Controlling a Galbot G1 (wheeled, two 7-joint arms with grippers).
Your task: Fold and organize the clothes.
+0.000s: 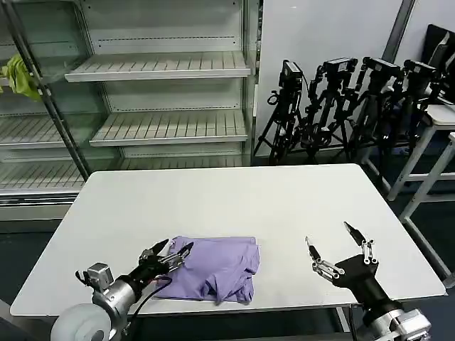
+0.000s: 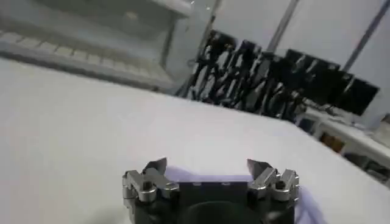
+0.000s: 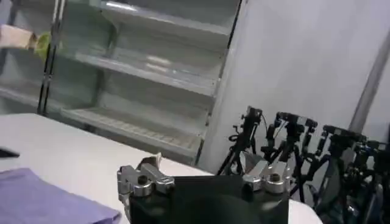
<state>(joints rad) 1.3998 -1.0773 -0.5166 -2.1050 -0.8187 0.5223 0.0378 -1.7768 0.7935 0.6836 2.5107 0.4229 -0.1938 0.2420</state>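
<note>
Garment: a light purple short-sleeved T-shirt of thin soft fabric (image 1: 213, 268) lies folded into a rumpled rectangle on the white rectangular counter (image 1: 249, 202), at about 6 o'clock on its surface, close to the robot's edge; a corner of it also appears in the right wrist view (image 3: 46, 201).

Left pincer: the left pincer (image 1: 170, 257) sits at the shirt's 9 o'clock edge, just over the fabric, its metal fingers (image 2: 149, 176) spread apart and holding nothing; whether they touch the cloth cannot be told. In the left wrist view (image 2: 210, 173) lavender fabric shows beneath and between the fingers.

Right pincer: the right pincer (image 1: 334, 245) hovers over bare counter at the shirt's 3 o'clock, well apart from it, fingers wide apart and empty (image 3: 204, 173).

Backdrop: pale metal slatted shelving (image 1: 160, 96) stands beyond the counter at 12 o'clock, with a yellow-green cloth (image 1: 20, 77) hanging at 10 o'clock; a row of black camera tripods (image 1: 341, 106) stands at 1 o'clock.
</note>
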